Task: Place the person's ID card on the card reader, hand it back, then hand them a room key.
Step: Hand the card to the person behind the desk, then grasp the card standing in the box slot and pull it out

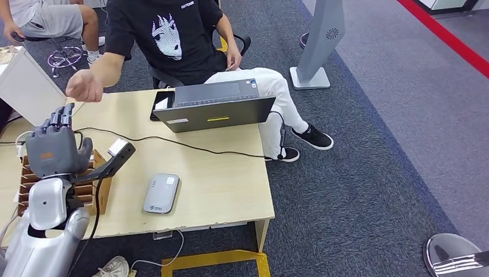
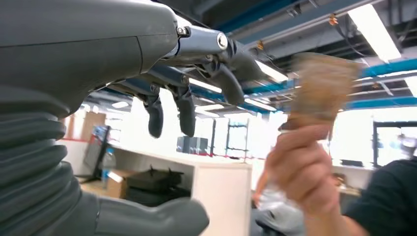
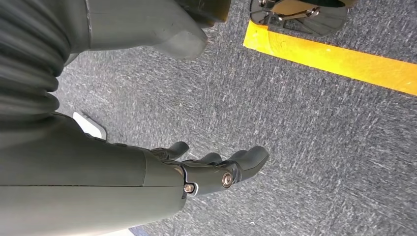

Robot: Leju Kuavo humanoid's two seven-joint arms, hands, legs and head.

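Observation:
My left hand (image 1: pixel 55 147) is raised over the table's left end, fingers apart and pointing up, holding nothing. Just beyond it a seated person's hand (image 1: pixel 85 86) reaches in. In the left wrist view that person's hand (image 2: pixel 300 167) holds up a blurred tan card (image 2: pixel 322 88), close to my left hand (image 2: pixel 123 59) but not touching its fingers (image 2: pixel 231 81). The grey card reader (image 1: pixel 161 193) lies flat near the table's front edge, right of my arm. My right hand (image 3: pixel 211 169) hangs over the carpet with nothing in it.
A wooden slotted holder (image 1: pixel 26 179) sits on the wooden table (image 1: pixel 219 167) under my left arm. An open laptop (image 1: pixel 216 107) and a dark phone (image 1: pixel 161 104) lie at the far side, with a black cable (image 1: pixel 173 140) crossing the tabletop. A white box (image 1: pixel 26 86) stands far left.

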